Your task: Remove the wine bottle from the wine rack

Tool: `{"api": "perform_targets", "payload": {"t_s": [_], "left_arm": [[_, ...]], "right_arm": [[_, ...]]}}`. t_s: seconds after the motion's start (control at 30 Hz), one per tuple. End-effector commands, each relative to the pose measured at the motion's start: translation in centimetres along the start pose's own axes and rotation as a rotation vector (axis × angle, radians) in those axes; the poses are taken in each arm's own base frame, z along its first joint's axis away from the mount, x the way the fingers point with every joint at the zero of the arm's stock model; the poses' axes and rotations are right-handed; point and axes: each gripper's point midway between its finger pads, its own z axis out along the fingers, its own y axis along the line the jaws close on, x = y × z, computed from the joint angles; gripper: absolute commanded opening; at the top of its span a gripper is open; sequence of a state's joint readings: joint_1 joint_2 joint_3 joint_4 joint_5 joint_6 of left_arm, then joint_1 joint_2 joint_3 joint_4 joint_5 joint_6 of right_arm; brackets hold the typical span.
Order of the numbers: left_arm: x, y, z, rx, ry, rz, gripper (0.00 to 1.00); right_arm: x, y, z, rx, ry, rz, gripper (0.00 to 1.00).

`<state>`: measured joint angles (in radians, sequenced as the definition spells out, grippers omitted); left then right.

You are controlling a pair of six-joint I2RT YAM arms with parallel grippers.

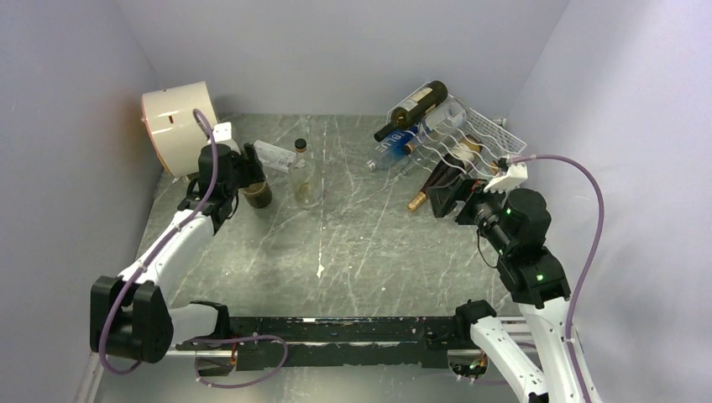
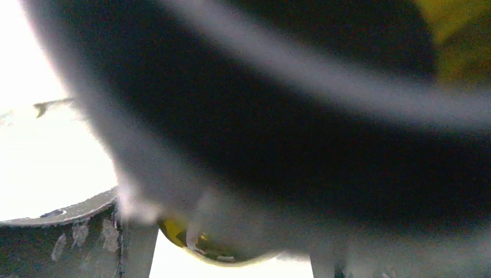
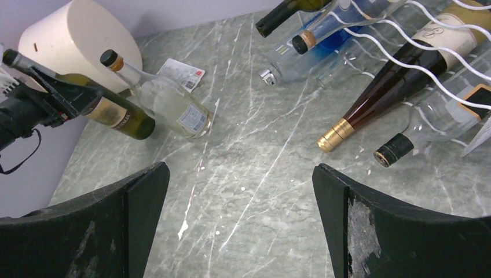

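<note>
The white wire wine rack [image 1: 483, 134] stands at the back right with several bottles lying in its cradles. In the right wrist view it [image 3: 405, 43] holds a dark bottle with a gold foil neck [image 3: 376, 95], a clear bottle with a black cap [image 3: 408, 142], a blue bottle [image 3: 324, 35] and a dark green one [image 3: 284, 11]. My right gripper [image 1: 447, 200] is open and empty just in front of the rack, its fingers [image 3: 136, 220] spread wide over bare table. My left gripper [image 1: 239, 178] is shut on a dark green wine bottle [image 1: 257, 191] at the left; the bottle [image 2: 260, 116] fills the blurred left wrist view.
A cream cylindrical drum [image 1: 178, 126] lies at the back left corner. A clear bottle [image 1: 304, 178] stands upright beside the green one. A small clear packet with a label [image 1: 273, 154] lies behind them. Walls close in on both sides.
</note>
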<state>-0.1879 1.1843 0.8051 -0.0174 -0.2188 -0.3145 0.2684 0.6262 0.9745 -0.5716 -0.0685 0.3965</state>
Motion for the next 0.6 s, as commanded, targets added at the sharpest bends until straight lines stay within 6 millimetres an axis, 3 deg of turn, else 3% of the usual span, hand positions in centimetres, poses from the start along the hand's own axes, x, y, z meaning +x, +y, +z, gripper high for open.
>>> {"api": "perform_targets", "payload": {"t_s": [0.0, 0.17, 0.23, 0.5, 0.57], "left_arm": [[-7.8, -5.4, 0.2, 0.250, -0.237, 0.112, 0.07], [-5.8, -6.4, 1.6, 0.314, -0.179, 0.187, 0.07], [-5.1, -5.9, 2.6, 0.289, -0.146, 0.178, 0.07], [-2.7, -7.1, 4.4, 0.422, -0.064, 0.136, 0.11], [-1.9, -7.0, 4.9, 0.418, -0.008, 0.137, 0.25]], "right_arm": [[-0.4, -0.5, -0.4, 0.033, -0.011, -0.011, 1.00], [0.3, -0.6, 0.4, 0.027, 0.006, -0.009, 1.00], [0.5, -0.5, 0.8, 0.020, 0.020, -0.007, 1.00], [0.5, -0.2, 1.5, 0.009, 0.030, 0.008, 1.00], [0.6, -0.2, 1.5, 0.009, 0.032, 0.014, 1.00]]}}
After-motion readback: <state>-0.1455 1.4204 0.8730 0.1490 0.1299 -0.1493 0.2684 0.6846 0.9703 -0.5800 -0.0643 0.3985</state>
